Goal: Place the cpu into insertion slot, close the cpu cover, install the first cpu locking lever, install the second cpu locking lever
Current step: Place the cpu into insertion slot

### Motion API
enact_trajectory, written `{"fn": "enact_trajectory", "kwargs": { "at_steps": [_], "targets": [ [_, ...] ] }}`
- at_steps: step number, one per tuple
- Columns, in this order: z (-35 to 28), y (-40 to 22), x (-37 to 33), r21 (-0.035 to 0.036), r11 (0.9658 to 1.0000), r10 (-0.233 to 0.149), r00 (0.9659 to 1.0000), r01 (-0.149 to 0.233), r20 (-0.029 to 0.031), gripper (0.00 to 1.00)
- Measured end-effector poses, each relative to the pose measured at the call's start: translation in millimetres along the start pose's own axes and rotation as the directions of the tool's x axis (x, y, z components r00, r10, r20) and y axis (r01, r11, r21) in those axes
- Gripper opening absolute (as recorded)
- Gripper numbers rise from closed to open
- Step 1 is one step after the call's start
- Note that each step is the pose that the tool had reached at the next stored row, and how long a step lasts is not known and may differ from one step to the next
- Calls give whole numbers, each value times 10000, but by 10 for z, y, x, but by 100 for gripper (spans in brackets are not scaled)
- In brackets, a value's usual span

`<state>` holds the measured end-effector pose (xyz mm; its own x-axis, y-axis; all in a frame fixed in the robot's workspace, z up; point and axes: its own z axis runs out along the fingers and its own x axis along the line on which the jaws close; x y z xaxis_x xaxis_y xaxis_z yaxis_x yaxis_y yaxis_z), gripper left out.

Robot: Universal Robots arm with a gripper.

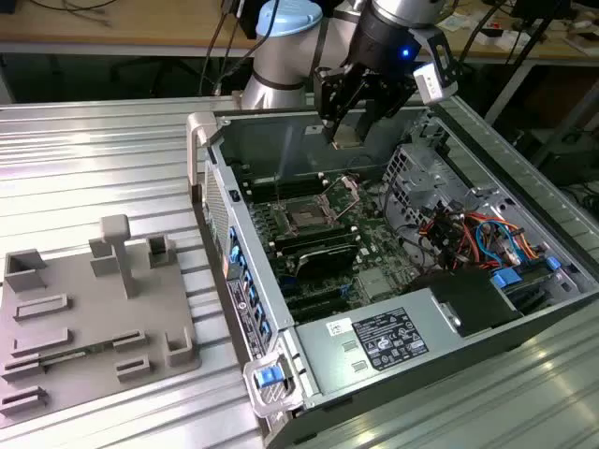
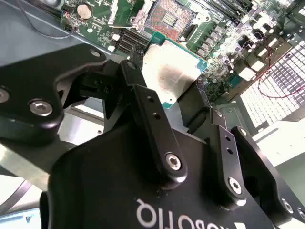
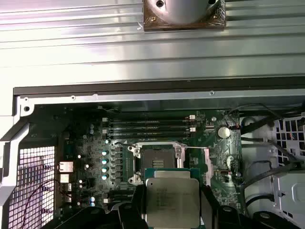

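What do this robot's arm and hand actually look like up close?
The arm is smooth silver-grey tubing with a pale blue cap on one joint. Its black wrist carries a small glowing blue light. The hand is black, with jointed, bar-like fingers pinned by silver screws, and white lettering on its body.

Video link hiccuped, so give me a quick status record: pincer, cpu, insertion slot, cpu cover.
pincer: shut on the cpu, above the open computer case
cpu: clamped at its edges between the fingers, metal face visible in both wrist views, not yet seated
insertion slot: empty, contacts exposed
cpu cover: raised open, standing at the slot's edge toward the exterior view's right
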<state>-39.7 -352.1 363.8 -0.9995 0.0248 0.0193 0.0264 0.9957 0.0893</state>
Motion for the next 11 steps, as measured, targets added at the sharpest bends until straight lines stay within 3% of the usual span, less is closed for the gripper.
{"fn": "enact_trajectory", "kwargs": {
  "at_steps": [11],
  "targets": [
    [0,0,0,0,10000,22,10000,-22,2,55]
  ]
}}
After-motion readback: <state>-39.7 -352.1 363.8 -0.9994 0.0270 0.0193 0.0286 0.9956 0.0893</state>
